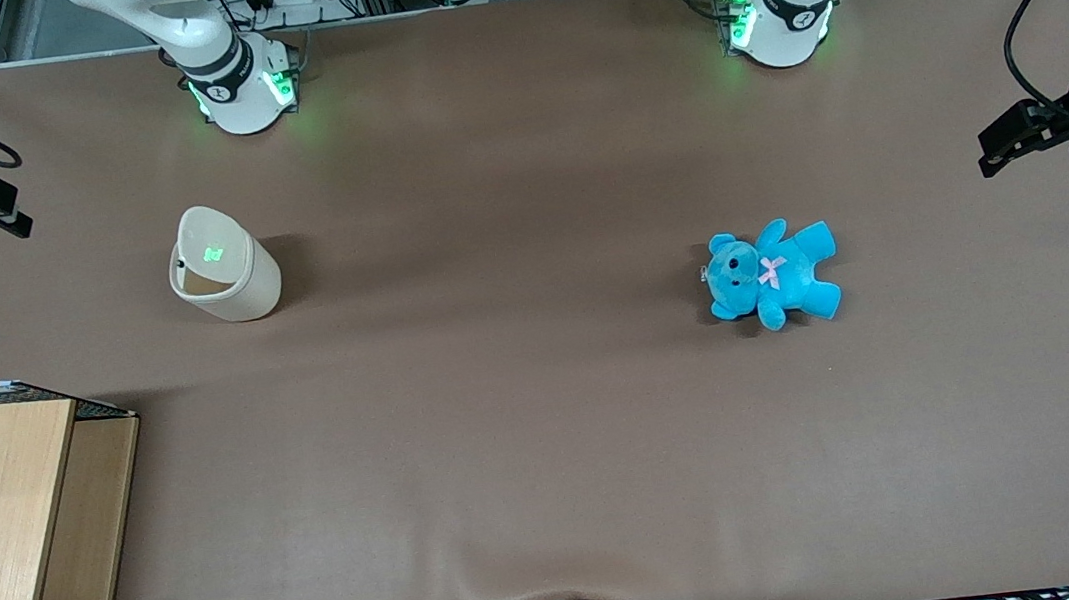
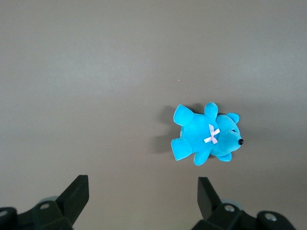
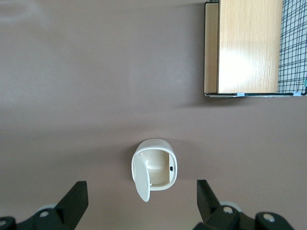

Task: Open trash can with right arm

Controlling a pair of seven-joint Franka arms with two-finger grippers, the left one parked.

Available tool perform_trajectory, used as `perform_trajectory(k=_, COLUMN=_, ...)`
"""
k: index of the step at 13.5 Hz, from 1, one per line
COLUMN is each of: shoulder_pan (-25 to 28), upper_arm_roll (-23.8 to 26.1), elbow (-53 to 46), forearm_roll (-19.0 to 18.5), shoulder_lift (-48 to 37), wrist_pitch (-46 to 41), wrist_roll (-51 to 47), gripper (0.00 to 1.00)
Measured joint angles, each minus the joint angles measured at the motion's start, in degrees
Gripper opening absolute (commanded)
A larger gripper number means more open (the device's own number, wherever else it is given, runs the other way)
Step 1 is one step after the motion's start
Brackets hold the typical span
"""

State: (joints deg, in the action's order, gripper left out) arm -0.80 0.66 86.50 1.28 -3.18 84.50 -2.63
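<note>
Your right arm's hand (image 3: 139, 203) hangs high above the brown table (image 1: 550, 439), fingers (image 3: 74, 199) spread wide apart and holding nothing, with the trash can (image 3: 154, 168) seen straight below between them. The cream-white trash can (image 1: 224, 265) stands upright toward the working arm's end of the table, nearer the front camera than the right arm's base (image 1: 244, 87). Its lid (image 3: 142, 181) is swung up on edge, and you can look down into the pale hollow of the bin. A wooden box (image 1: 14, 505) with a wire-grid side sits at the table's edge, nearer the front camera than the trash can and well apart from it. A blue teddy bear (image 1: 773, 275) with a pink bow lies on its back toward the parked arm's end. The table covering is plain and matte, with a small ripple at the edge nearest the front camera. Aluminium framing, cables and green base lights (image 1: 277, 86) line the edge by the arm bases.
</note>
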Motion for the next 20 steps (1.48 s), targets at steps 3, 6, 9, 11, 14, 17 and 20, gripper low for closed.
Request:
perform_trajectory(k=3, shoulder_pan=-0.08, upper_arm_roll=-0.06, elbow=-0.03, forearm_roll=0.0, shoulder_lift=0.16, wrist_pitch=0.06, wrist_roll=0.0, gripper=1.0)
perform_trajectory(k=6, shoulder_pan=-0.1, upper_arm_roll=-0.11, elbow=-0.06, forearm_roll=0.0, shoulder_lift=0.36, wrist_pitch=0.07, wrist_roll=0.0, gripper=1.0)
perform_trajectory(k=9, shoulder_pan=-0.1, upper_arm_roll=-0.14, elbow=-0.25, forearm_roll=-0.03, shoulder_lift=0.39, wrist_pitch=0.1, wrist_roll=0.0, gripper=1.0)
perform_trajectory(k=11, shoulder_pan=-0.1, upper_arm_roll=-0.16, elbow=-0.5, forearm_roll=-0.33, shoulder_lift=0.39, wrist_pitch=0.11, wrist_roll=0.01, gripper=1.0)
perform_trajectory(k=14, shoulder_pan=-0.1, upper_arm_roll=-0.16, elbow=-0.61, forearm_roll=-1.11, shoulder_lift=0.39, wrist_pitch=0.11, wrist_roll=0.05, gripper=1.0)
perform_trajectory(k=17, shoulder_pan=-0.1, upper_arm_roll=-0.16, elbow=-0.61, forearm_roll=-1.2, shoulder_lift=0.4, wrist_pitch=0.11, wrist_roll=0.06, gripper=1.0)
perform_trajectory(k=20, shoulder_pan=-0.1, upper_arm_roll=-0.16, elbow=-0.6, forearm_roll=-1.2, shoulder_lift=0.58, wrist_pitch=0.09, wrist_roll=0.07, gripper=1.0)
